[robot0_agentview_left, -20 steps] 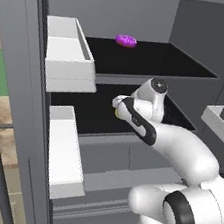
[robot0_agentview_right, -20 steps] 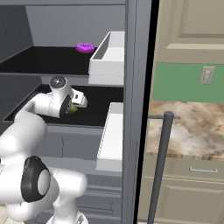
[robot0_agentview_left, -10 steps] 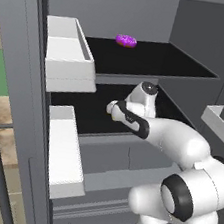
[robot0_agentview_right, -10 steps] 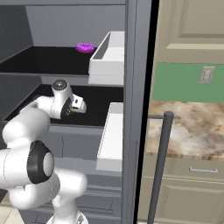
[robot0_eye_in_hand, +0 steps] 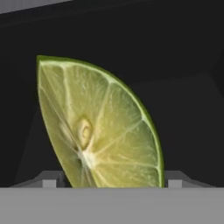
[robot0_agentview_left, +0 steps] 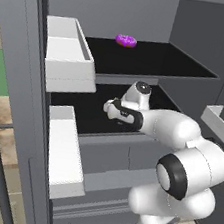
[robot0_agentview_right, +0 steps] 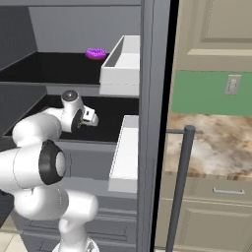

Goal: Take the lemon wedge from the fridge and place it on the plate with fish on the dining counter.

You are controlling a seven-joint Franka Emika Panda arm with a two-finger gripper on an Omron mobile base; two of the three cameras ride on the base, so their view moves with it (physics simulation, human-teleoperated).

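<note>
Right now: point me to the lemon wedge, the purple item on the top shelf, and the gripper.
lemon wedge (robot0_eye_in_hand: 103,131), hand view, on its cut pulp face.
purple item (robot0_agentview_left: 126,40), left base view, on its top middle.
gripper (robot0_agentview_right: 91,120), right base view, at its fingertips over the lower shelf.

Rendered views, even flat lighting, no glare, soft shading inside the fridge (robot0_agentview_left: 197,25), black shelves (robot0_agentview_left: 156,59) dim and featureless, lemon wedge (robot0_eye_in_hand: 98,127) brightly lit against near-black, slightly soft close up, edges undistorted
</note>
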